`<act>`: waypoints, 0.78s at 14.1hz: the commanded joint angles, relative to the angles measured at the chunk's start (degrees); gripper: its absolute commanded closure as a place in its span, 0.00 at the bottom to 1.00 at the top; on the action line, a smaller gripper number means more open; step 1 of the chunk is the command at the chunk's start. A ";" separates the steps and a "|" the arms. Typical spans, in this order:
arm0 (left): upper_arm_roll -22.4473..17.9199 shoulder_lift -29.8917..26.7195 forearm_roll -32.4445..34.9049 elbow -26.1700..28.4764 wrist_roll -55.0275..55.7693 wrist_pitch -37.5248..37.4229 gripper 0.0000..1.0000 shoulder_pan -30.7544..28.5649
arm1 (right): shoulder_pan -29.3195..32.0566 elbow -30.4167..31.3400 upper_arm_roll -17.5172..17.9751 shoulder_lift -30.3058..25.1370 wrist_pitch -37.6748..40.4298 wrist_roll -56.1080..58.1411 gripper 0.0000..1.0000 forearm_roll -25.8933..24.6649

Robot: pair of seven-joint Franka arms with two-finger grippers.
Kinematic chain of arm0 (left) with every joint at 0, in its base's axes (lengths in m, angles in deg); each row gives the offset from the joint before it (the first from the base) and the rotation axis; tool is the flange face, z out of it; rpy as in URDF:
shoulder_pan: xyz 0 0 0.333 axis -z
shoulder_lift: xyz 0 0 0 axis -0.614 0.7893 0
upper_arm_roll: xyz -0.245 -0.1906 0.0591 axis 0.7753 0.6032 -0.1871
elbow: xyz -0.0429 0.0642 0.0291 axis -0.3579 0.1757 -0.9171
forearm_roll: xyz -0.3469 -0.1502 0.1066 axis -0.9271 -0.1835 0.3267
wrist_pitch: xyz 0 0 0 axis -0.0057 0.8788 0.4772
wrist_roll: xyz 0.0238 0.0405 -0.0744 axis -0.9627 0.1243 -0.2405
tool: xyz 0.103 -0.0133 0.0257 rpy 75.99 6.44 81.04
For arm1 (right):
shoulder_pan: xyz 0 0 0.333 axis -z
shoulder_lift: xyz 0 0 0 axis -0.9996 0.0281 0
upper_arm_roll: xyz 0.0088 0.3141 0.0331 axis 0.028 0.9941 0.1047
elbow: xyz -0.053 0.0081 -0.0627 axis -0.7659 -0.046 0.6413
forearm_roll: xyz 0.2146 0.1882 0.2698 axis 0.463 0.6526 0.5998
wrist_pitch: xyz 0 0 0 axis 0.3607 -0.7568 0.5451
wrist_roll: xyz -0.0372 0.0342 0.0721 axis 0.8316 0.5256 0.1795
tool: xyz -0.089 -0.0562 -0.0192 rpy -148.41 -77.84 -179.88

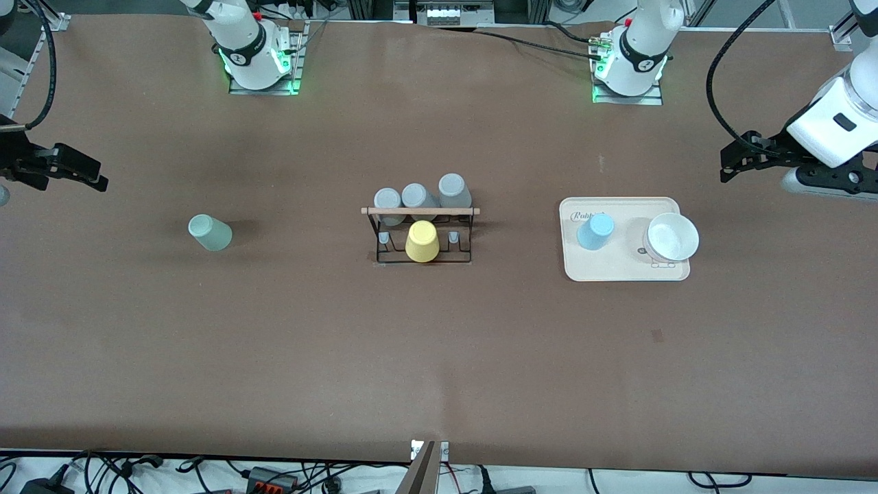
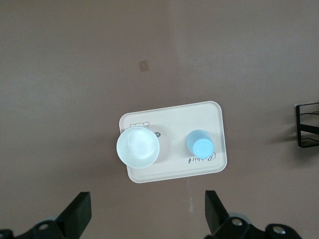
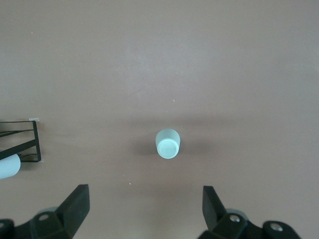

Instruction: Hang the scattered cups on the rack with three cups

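**Both claws spread, cups waiting apart**

You are looking at the rack (image 1: 423,237) sitting mid-counter (image 1: 439,357), carrying three grey cups (image 1: 420,197) and a yellow cup (image 1: 422,241). The mint-green cup (image 1: 210,232) is sitting upside down on the counter toward the right arm's end. The light blue cup (image 1: 595,231) is resting on the cream tray (image 1: 624,273) beside a white bowl (image 1: 671,237). Your left claw (image 2: 148,211) is hanging spread and empty above the tray; your right claw (image 3: 145,209) is hanging spread and empty above the mint-green cup.
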 commanded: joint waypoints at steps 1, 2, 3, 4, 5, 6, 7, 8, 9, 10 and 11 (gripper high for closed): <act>0.42 -0.17 0.73 -0.12 -0.49 0.19 0.00 -0.19 | -0.03 1.24 0.17 -1.72 0.22 0.63 0.00 -0.84; 0.42 -0.17 0.73 -0.12 -0.49 0.19 0.00 -0.19 | -0.03 1.24 0.17 -1.64 0.22 0.63 0.00 -0.84; 0.42 -0.17 0.82 -0.12 -0.49 0.10 0.00 -0.10 | -0.03 1.24 0.17 -1.55 0.13 0.54 0.00 -0.84; 0.42 -0.17 0.73 -0.29 -0.40 -0.07 0.00 -0.19 | 0.06 1.24 0.17 -1.55 0.13 0.63 0.00 -0.84; 0.42 -0.08 0.91 -0.55 -0.92 -0.16 0.00 -0.10 | 0.06 1.24 0.17 -1.55 0.13 0.63 0.00 -0.84; 0.42 0.53 1.08 -0.90 -0.84 -0.51 0.00 -0.01 | 0.06 1.24 0.17 -1.47 0.13 0.63 0.00 -0.84; 0.42 0.62 0.91 -0.73 -0.93 -0.51 0.00 -0.19 | -0.03 1.24 0.17 -1.38 0.05 0.54 0.00 -0.84; 0.42 0.63 1.00 -0.65 -0.93 -0.69 0.00 -0.10 | -0.03 1.24 0.17 -1.20 -0.04 0.63 0.00 -0.76; 0.42 0.97 1.08 -0.64 -0.84 -0.60 0.00 -0.01 | -0.03 1.24 0.17 -1.11 -0.13 0.63 0.00 -0.84; 0.42 1.85 1.08 -0.64 -0.84 -0.69 0.00 -0.01 | -0.03 1.24 0.17 -0.94 -0.30 0.54 0.00 -0.84; 0.42 2.38 1.00 -0.64 -0.66 -0.86 0.00 -0.27 | -0.03 1.24 0.17 -0.76 -0.31 0.54 0.00 -0.84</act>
